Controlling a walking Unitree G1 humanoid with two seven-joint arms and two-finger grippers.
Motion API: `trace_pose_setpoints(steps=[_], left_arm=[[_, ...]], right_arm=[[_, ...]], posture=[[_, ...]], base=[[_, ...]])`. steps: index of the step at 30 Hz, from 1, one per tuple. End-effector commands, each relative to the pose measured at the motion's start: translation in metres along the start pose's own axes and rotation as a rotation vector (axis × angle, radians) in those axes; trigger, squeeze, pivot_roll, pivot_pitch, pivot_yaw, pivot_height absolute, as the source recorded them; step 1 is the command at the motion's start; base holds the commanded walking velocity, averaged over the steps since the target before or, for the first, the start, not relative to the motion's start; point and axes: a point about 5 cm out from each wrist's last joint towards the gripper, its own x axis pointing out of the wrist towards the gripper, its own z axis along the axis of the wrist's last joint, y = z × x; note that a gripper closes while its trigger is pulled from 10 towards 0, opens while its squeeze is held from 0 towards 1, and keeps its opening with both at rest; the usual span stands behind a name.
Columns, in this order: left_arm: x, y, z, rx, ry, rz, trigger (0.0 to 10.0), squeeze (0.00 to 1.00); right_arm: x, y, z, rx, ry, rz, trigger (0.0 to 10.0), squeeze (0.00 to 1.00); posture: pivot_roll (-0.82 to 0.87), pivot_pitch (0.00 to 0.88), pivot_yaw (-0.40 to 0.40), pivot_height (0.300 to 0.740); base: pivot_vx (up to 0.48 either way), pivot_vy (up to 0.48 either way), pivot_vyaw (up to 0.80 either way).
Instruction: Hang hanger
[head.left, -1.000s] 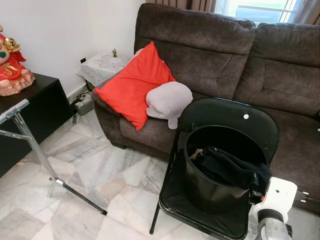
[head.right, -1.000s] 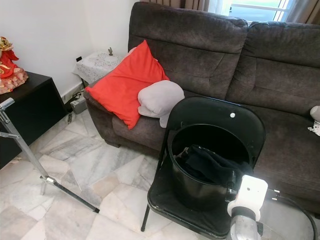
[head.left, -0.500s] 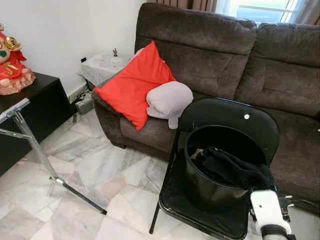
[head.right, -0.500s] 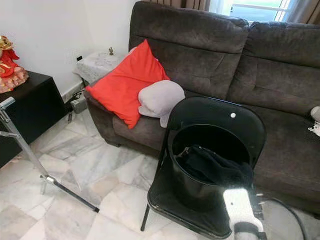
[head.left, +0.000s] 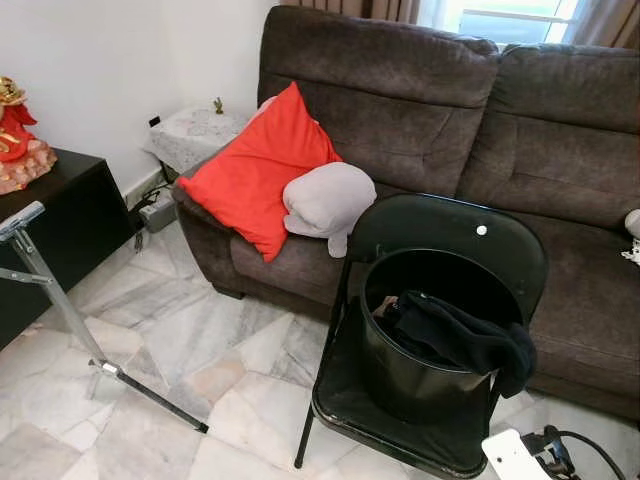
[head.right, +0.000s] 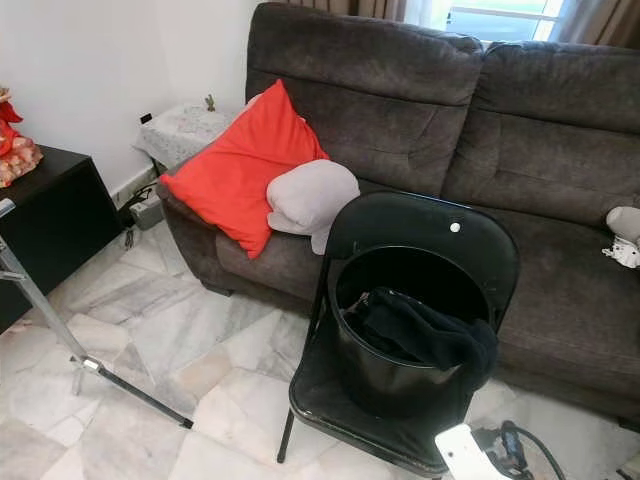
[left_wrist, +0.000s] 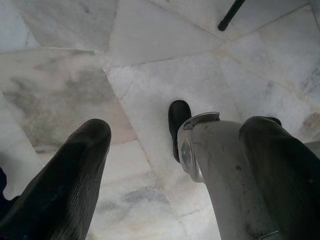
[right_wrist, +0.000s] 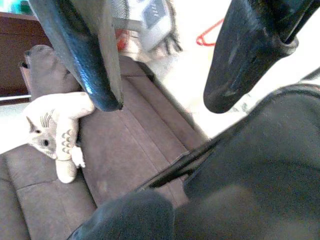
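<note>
Right wrist view, right hand (right_wrist: 162, 75) open, writing unreadable.

R arm (head.left: 512, 455) is sitting low at bottom-right of the head views, just its white wrist housing w/ black cabling poking into frame. R gripper (right_wrist: 162, 95) is holding its two black fingers (right_wrist: 85, 55) spread wide, nothing btwn them. L gripper (left_wrist: 170, 165) is hanging down toward the floor, fingers (left_wrist: 65, 185) also parted and gripping nothing.
</note>
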Motion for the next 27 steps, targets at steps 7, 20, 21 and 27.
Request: trace_pose_setpoints(steps=[7,20,21,27], left_arm=[[-0.002,0.003,-0.007,0.006,0.024,0.009,10.0,0.0],[-0.002,0.005,-0.006,0.017,0.022,0.013,10.0,0.0],[-0.002,0.005,-0.006,0.018,0.022,0.013,10.0,0.0],[-0.002,0.005,-0.007,0.015,0.024,0.014,10.0,0.0]], right_arm=[[0.011,0.005,-0.014,-0.138,0.036,-0.041,10.0,0.0],[0.033,-0.012,0.006,-0.241,-0.103,-0.156,10.0,0.0],[0.034,-0.013,0.008,-0.236,-0.111,-0.163,10.0,0.0],[0.042,-0.017,0.023,-0.239,-0.15,-0.167,10.0,0.0]], posture=[[-0.01,0.045,0.023,0.74],[0.0,0.054,0.046,0.74],[0.0,0.054,0.046,0.74],[0.01,0.054,0.045,0.74]], base=[[0.0,0.0,0.0],[0.0,0.0,0.0],[0.0,0.0,0.0],[0.0,0.0,0.0]])
